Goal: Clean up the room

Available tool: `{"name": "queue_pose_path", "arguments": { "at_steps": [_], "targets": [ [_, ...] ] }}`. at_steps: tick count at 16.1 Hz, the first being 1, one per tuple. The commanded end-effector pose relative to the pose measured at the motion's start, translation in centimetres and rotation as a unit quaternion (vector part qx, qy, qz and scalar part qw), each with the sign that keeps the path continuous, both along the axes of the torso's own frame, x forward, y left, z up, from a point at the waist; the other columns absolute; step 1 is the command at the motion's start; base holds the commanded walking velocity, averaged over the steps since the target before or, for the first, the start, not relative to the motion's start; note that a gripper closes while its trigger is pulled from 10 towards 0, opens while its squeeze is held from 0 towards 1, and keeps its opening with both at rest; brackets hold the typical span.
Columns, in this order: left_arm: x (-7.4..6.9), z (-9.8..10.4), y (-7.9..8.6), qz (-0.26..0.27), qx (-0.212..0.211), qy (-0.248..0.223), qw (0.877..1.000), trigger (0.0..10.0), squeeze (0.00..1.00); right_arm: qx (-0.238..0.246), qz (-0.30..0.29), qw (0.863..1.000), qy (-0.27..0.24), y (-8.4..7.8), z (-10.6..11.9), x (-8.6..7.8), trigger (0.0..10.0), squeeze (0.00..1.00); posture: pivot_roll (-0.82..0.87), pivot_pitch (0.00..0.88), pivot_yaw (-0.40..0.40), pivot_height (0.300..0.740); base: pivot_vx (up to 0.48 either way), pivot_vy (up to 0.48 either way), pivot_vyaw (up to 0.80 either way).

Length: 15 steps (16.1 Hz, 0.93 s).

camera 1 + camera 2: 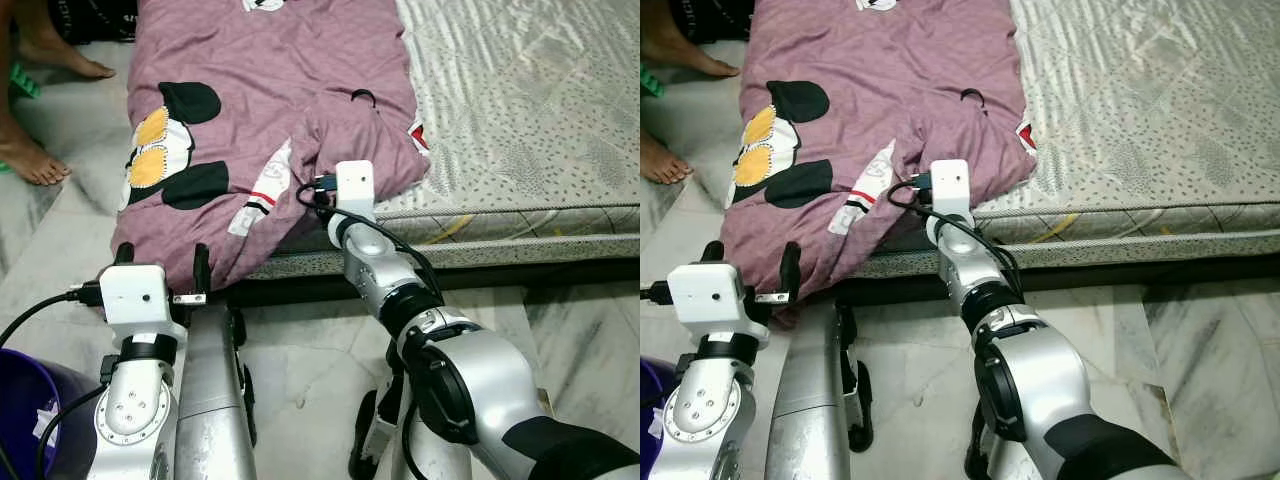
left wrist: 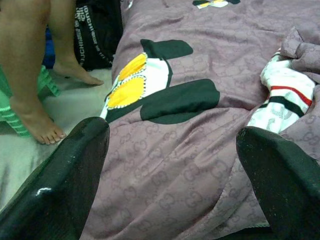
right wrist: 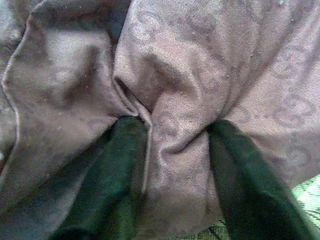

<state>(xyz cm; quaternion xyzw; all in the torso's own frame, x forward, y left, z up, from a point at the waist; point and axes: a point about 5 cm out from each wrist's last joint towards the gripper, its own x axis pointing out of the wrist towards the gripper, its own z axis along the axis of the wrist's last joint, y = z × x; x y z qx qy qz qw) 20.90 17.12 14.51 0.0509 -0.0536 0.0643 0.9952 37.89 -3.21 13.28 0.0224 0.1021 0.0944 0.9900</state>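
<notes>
- The mauve blanket [image 1: 270, 110] with its cartoon-mouse print lies spread over the left part of the bed, its near edge drooping over the side of the mattress toward the floor.
- A fold of it near the bed's near edge is bunched into a ridge, and the right pincer [image 3: 170, 135] has that ridge pinched: in the right wrist view the two black fingers [image 3: 110, 170] press in on either side of a gathered pleat of the cloth.
- From the head views, the right arm reaches forward across the gap, its white wrist block sitting right at the blanket's hem where it meets the mattress edge.
- The left pincer [image 1: 160, 262] sits at the lower left, just before the hanging corner of the blanket; its fingers [image 2: 65, 175] stand wide apart with nothing between them, the cloth lying beyond.
- The mattress [image 1: 530, 110], in a pale grey speckled cover, lies bare to the right of the blanket.
- Below the bed runs a marble floor [image 1: 300, 360], pale and veined.
- At the far left a person's bare feet [image 1: 35, 160] stand on that floor, beside something green.
- A purple bucket [image 1: 25, 400] shows at the near left corner, next to the left arm.
</notes>
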Motion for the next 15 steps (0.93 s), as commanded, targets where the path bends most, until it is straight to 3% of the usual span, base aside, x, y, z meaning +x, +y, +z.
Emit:
{"name": "queue_pose_path", "arguments": {
  "at_steps": [1, 4, 8, 12, 15],
  "targets": [
    [-0.2, -0.5, 0.2, 0.007, 0.000, 0.014, 1.000, 10.0, 0.00, 0.017, 0.014, 0.999, 0.028, 1.7, -0.9, -0.9, 0.0, 0.00, 0.19, 0.294, -0.056, 0.532, 0.000, 0.000, 0.00],
    [0.1, -0.5, 0.1, 0.005, -0.001, 0.013, 1.000, 10.0, 0.00, 0.017, 0.000, 0.999, 0.035, 0.6, -1.3, -0.7, 0.0, 0.00, 0.19, 0.291, -0.055, 0.532, 0.000, 0.000, 0.00],
    [0.4, -0.4, 0.4, 0.008, -0.001, 0.009, 1.000, 10.0, 0.00, 0.054, -0.015, 0.998, 0.019, -0.1, -0.4, -0.1, 0.0, 0.00, 0.19, 0.277, -0.057, 0.532, 0.000, 0.000, 0.00],
    [1.0, -0.5, 0.5, 0.011, -0.005, 0.006, 1.000, 10.0, 0.00, 0.079, -0.033, 0.996, -0.009, -2.8, -0.1, 0.5, 0.0, 0.00, 0.16, 0.260, -0.048, 0.532, 0.000, 0.000, 0.00],
    [1.6, -0.4, 0.3, 0.007, -0.009, 0.001, 1.000, 10.0, 0.00, 0.068, -0.062, 0.995, -0.022, -6.3, -1.2, 0.3, 0.0, 0.00, 0.14, 0.246, -0.038, 0.532, 0.000, 0.000, 0.00]
  ]
}}
